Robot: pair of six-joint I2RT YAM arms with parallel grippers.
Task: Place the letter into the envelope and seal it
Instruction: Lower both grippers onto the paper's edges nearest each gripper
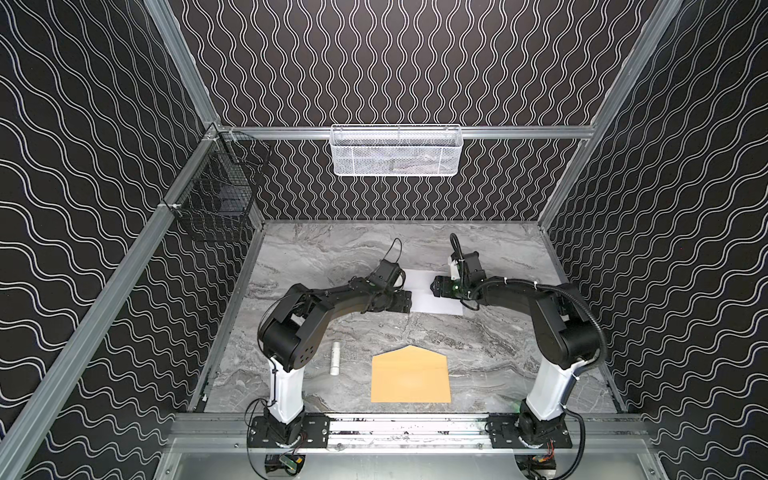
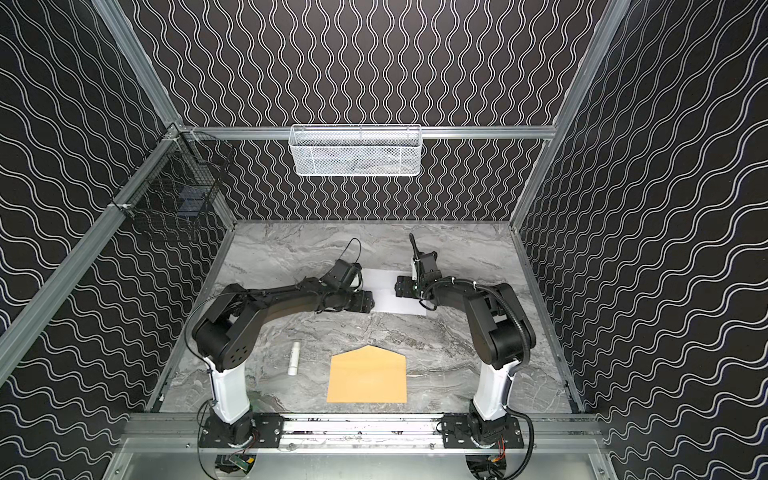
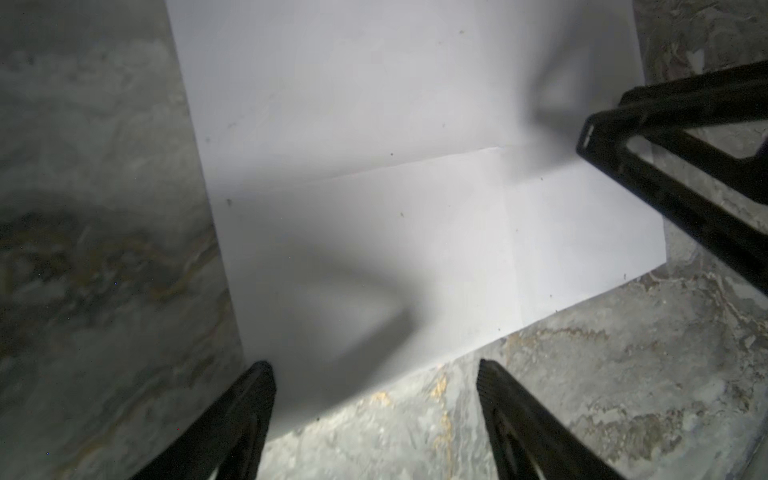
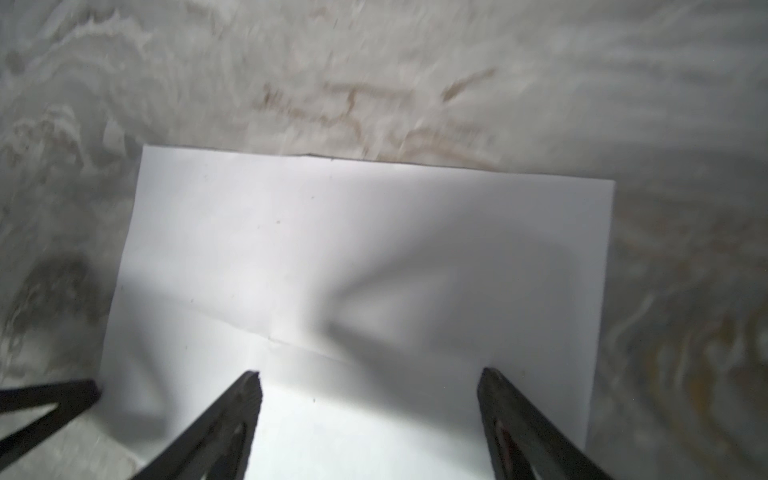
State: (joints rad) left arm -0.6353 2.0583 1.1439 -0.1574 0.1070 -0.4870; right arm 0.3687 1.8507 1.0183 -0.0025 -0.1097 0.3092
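The letter point(image 1: 428, 305) point(image 2: 395, 305) is a white creased sheet lying flat at mid-table. The left gripper point(image 1: 409, 301) point(image 3: 374, 365) is open at its left near corner, one finger over the paper's edge and the other over bare table, with nothing between them. The right gripper point(image 1: 434, 286) point(image 4: 370, 374) is open just above the letter's point(image 4: 353, 249) right part, both fingertips over paper. Its fingers point(image 3: 665, 145) also show in the left wrist view at the right, reaching over the letter point(image 3: 395, 187). The tan envelope point(image 1: 410, 376) point(image 2: 368, 376) lies near the front edge with its flap open and pointing away.
A small white cylinder point(image 1: 335, 358) point(image 2: 294, 358) lies left of the envelope on the marble table point(image 1: 498, 353). A white mesh basket point(image 1: 395, 151) hangs on the back wall. A black wire basket point(image 1: 216, 199) hangs on the left rail.
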